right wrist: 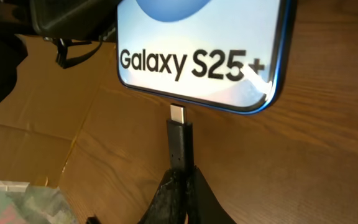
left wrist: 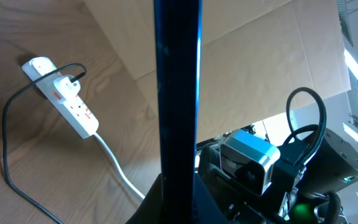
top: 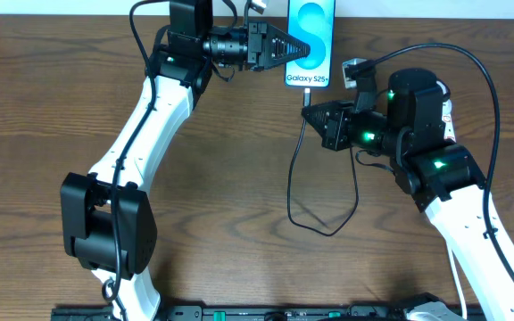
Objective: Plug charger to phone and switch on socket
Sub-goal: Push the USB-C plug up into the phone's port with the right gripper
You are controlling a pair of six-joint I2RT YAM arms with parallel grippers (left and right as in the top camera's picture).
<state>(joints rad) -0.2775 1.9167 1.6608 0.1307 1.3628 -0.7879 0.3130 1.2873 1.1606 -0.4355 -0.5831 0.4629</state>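
Two grippers, both clamped. The right gripper (right wrist: 180, 177) has its fingers pinched together on the black connector of the charger (right wrist: 179, 140), just behind the silver tip. That tip is just short of the middle of the bottom edge of the phone (right wrist: 197, 50), right under the "Galaxy S25+" lettering; it is not plugged in. The left gripper (top: 300, 49) is closed on one long edge of the phone, and its wrist camera sees the dark blue edge as a tall band rising between its fingers. The phone is screen up at the far edge of the table (top: 239, 178), with the left gripper beside it and the right one at its near end. From the connector the charger's thin black cable runs toward the near side, loops on the wood and turns back up under the right arm. The socket (left wrist: 64, 96) lies on the table well apart from the phone, with the white plug (left wrist: 73, 81) in the outlet nearest its rounded end and its white cord (left wrist: 114, 158) trailing from the other end. Red marks show on it, but whether it is switched on cannot be told.
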